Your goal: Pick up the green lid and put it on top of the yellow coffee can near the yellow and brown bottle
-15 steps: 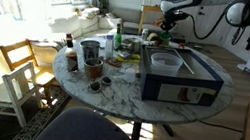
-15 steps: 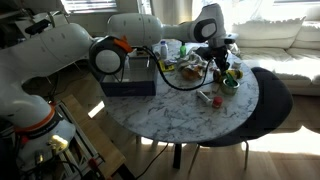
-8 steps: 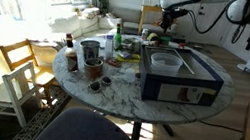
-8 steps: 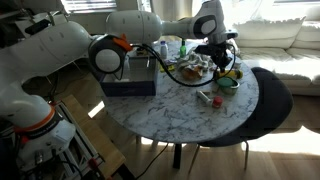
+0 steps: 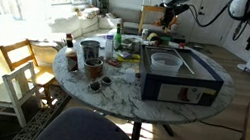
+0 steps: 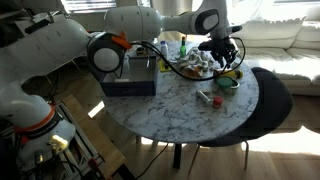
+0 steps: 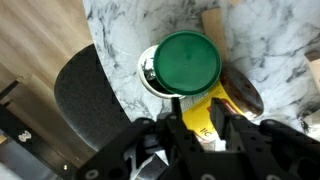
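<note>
In the wrist view the round green lid (image 7: 187, 60) lies flat on top of the white-rimmed can (image 7: 203, 116), which stands on the marble table near its edge. A brown round object (image 7: 244, 93) sits right beside the can. My gripper (image 7: 196, 112) is open and empty; its two black fingers hang above the yellow container, apart from the lid. In both exterior views the gripper (image 5: 166, 19) (image 6: 222, 55) hovers over the cluttered far side of the table. The can and lid can be seen below it there.
A large dark box (image 5: 181, 75) with a white container on it fills one side of the round marble table (image 5: 131, 93). A metal can (image 5: 90, 50), bottles (image 5: 68, 45) and a green-lidded can (image 6: 228, 82) stand around. A dark chair (image 7: 95, 95) is by the table edge.
The arm has lifted up and away from the table. The green lid stays behind on the white-rimmed can.
</note>
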Controlling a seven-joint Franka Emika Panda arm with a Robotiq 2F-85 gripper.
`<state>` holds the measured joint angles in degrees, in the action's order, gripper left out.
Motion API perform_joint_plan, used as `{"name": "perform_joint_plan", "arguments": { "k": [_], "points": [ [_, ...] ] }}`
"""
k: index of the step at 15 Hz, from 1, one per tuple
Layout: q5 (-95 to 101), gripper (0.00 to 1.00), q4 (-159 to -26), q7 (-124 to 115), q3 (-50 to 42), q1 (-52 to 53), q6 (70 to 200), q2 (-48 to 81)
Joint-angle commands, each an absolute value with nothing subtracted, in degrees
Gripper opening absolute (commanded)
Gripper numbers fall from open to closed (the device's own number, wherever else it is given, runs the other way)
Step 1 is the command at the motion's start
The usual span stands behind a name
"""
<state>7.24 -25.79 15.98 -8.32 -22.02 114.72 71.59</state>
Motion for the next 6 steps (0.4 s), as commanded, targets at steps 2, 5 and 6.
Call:
{"name": "perform_joint_plan", "arguments": {
  "k": [2,5,6],
  "points": [
    [5.31,0.77,-27.57,29.61,-4.45,-24.23,113.25,67.96],
    [6.57,0.76,-27.09,26.81,-5.86,-23.57,114.88,68.49],
    [6.50,0.78,-27.12,27.35,-5.70,-23.65,114.83,68.30]
  ]
}}
